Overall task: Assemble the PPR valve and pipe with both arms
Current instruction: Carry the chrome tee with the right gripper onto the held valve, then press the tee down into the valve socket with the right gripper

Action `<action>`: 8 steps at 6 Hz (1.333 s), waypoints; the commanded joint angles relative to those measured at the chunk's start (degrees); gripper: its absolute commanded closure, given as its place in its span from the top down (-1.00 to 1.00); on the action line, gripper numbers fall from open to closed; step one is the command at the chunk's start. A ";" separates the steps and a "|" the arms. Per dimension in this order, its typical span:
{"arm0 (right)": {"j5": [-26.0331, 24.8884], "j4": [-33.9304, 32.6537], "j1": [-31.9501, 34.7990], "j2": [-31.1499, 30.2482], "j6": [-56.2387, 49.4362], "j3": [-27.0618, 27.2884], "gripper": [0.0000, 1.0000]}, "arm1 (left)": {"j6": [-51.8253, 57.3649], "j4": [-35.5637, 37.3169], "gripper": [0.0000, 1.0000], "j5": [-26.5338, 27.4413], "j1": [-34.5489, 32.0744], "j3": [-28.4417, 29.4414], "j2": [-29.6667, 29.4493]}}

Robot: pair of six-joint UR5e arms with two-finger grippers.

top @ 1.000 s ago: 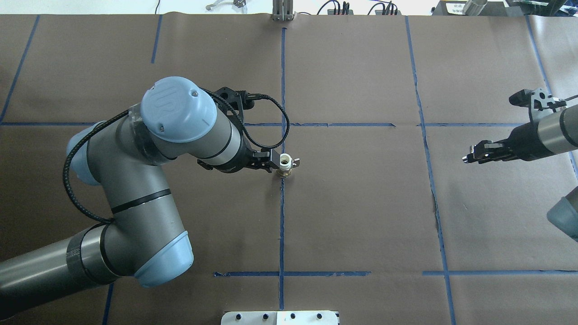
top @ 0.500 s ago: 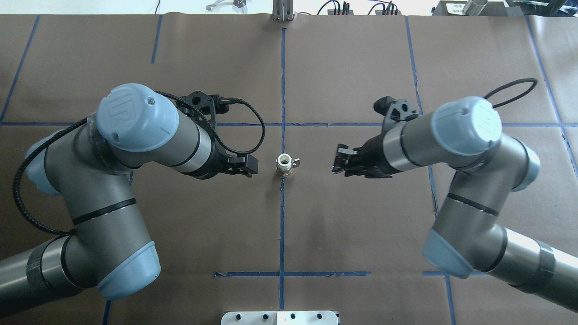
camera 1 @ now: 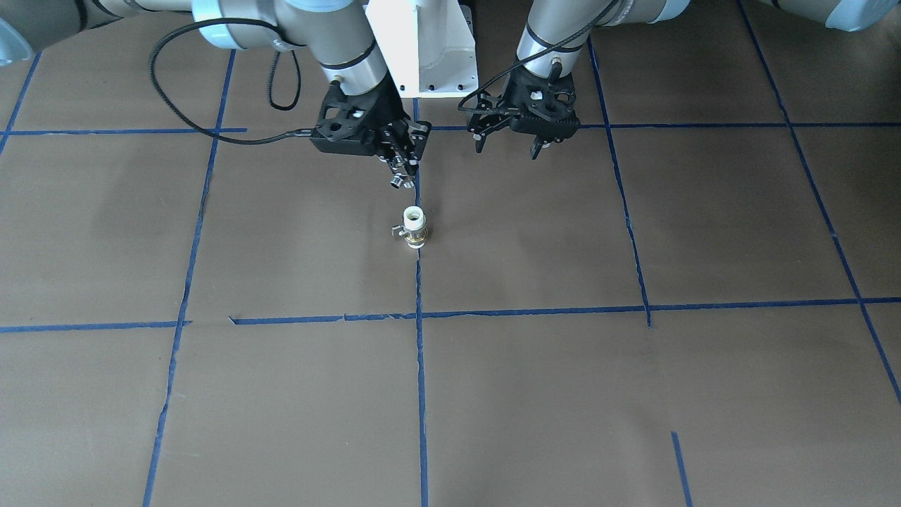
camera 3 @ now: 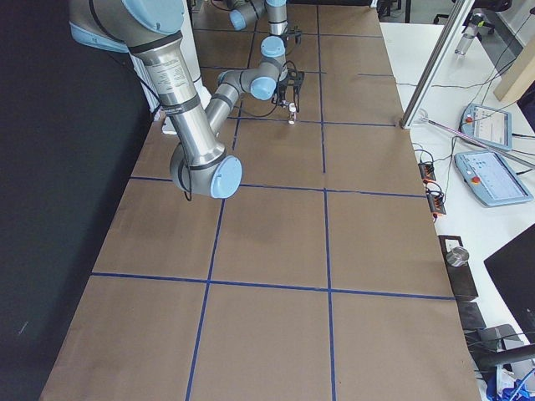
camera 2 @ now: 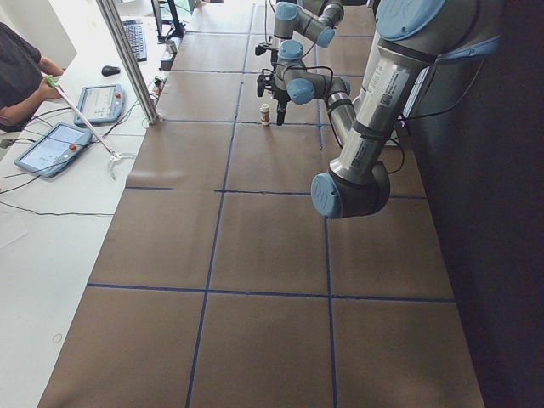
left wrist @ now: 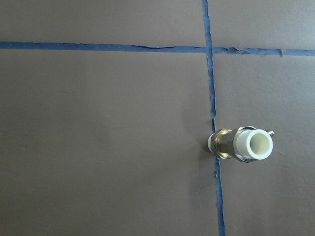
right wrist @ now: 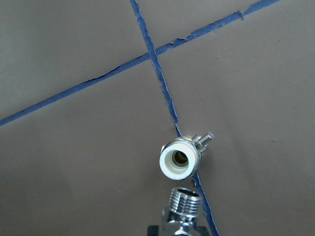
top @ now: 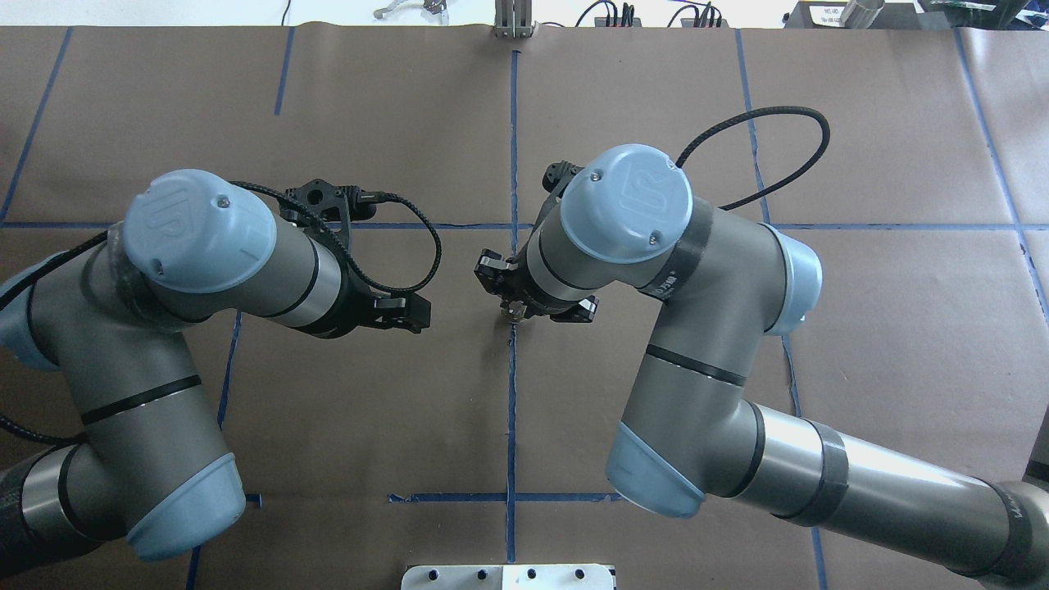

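Brown-papered table (camera 1: 633, 394), blue tape grid (camera 1: 418, 315), valve (camera 1: 415, 227) upright

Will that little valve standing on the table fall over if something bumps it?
Probably: the valve stands upright on a narrow end, so a sideways nudge may tip it. Being round, it would likely roll, until its side handle catches.

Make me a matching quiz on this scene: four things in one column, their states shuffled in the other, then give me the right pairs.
Things:
1 valve
2 pipe
3 left pincer
4 right pincer

States:
A open and empty
B standing upright on the table, on a blue tape line
C shut on a chrome part
D held off the table

Pairs: 1-B, 2-D, 3-A, 4-C
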 commanded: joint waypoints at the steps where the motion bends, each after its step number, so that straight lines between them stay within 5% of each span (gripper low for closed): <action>1: -0.73 -2.24 0.05 4.66 0.39 -6.12 -1.00 | 0.00 0.00 0.92 0.15 0.00 -0.81 1.82; 8: -1.17 -4.53 1.11 5.39 0.39 -8.36 -1.00 | -0.09 0.09 0.92 0.24 0.00 -1.69 2.44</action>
